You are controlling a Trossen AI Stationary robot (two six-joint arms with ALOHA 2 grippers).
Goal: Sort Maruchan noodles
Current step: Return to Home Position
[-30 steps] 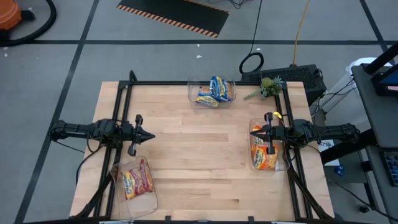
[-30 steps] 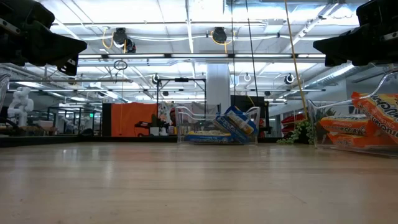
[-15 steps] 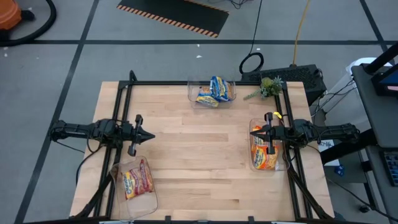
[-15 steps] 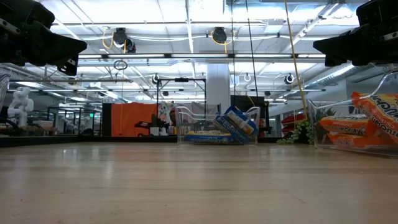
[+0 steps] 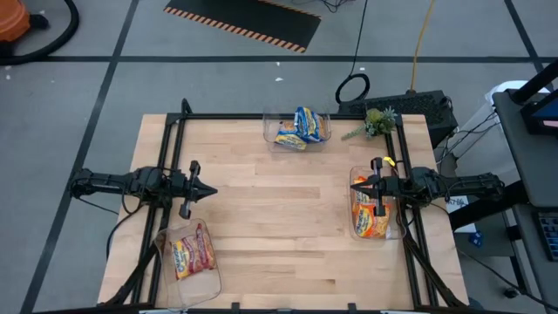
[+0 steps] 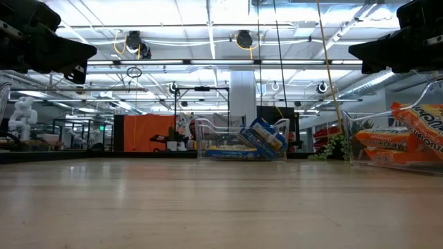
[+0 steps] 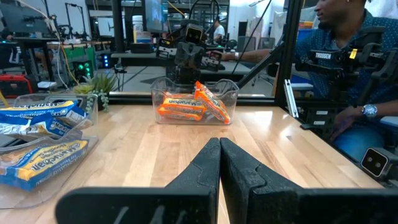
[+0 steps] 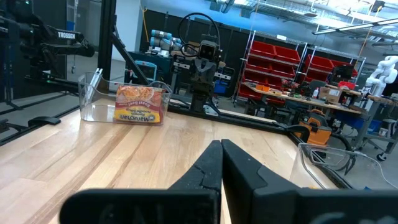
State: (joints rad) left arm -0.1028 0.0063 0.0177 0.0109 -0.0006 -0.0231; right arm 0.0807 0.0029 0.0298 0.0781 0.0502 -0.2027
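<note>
The Maruchan noodles lie in three clear bins. Blue-and-yellow packets [image 5: 301, 127] fill the bin at the far edge. Orange packets [image 5: 370, 212] sit in the bin at the right edge, under my right arm. Red packets [image 5: 193, 252] rest in the bin at the near left corner. My left gripper [image 5: 212, 189] is shut with nothing in it and hangs level above the table's left side. My right gripper [image 5: 355, 187] is shut with nothing in it and hangs level above the orange bin's far end.
A small green plant [image 5: 375, 121] stands at the far right corner. A dark metal frame [image 5: 261, 115] runs along the table's far, left and right edges. Bare wood [image 5: 279, 218] fills the middle. A seated person [image 7: 348, 68] shows beyond the table's right edge.
</note>
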